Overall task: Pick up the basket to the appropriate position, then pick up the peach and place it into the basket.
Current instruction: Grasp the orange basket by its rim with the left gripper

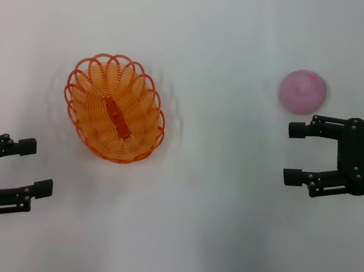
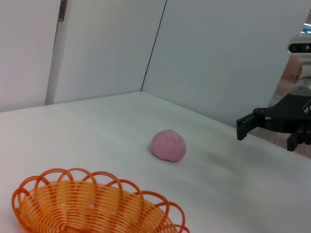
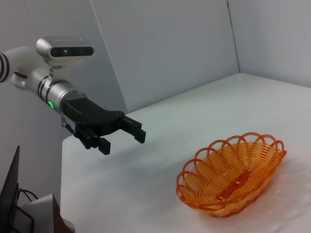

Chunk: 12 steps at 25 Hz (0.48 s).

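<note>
Two claws wait open and empty over the white bench, and the coming move turns on which of them lies nearer the oval orange openwork basket of looped plastic. By my reading that is the left gripper, which hovers near the bench's near-left corner with its fingers spread wide, pointing toward the middle. The basket sits on the left half of the bench, up and inward from that claw, close but not touching. Its long axis runs on a slant, from the far-left toward the near-right, so the near end of its scalloped rim is the part closest to the left fingers, and a grip on the rim there looks the most direct approach.

Across the bench, the right gripper hangs near the right edge, jaws likewise wide apart and holding nothing. The round, matte pink peach rests just beyond its upper finger, toward the far-right part of the bench, well apart from the basket. It is the right arm's natural pick, I judge, once the basket is set in place.

Smooth and white, the bench surface carries only these two things. Plain pale wall panels close the room behind it, meeting at a corner.
</note>
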### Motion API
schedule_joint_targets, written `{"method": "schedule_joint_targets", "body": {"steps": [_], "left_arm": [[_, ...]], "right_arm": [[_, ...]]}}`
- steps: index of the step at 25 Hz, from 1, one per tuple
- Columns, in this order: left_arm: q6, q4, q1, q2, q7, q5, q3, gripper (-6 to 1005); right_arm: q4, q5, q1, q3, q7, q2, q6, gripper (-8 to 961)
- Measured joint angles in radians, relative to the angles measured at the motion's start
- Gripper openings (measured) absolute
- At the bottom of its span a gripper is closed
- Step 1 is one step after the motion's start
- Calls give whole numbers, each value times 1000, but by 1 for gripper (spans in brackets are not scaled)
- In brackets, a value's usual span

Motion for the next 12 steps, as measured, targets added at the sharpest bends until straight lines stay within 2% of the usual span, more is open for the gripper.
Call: {"method": "schedule_joint_targets", "body": {"steps": [12], "left_arm": [[1, 0, -2, 0, -8, 0, -1, 841]], "right_arm": [[0, 0, 4, -2, 6, 1, 0, 944]]}}
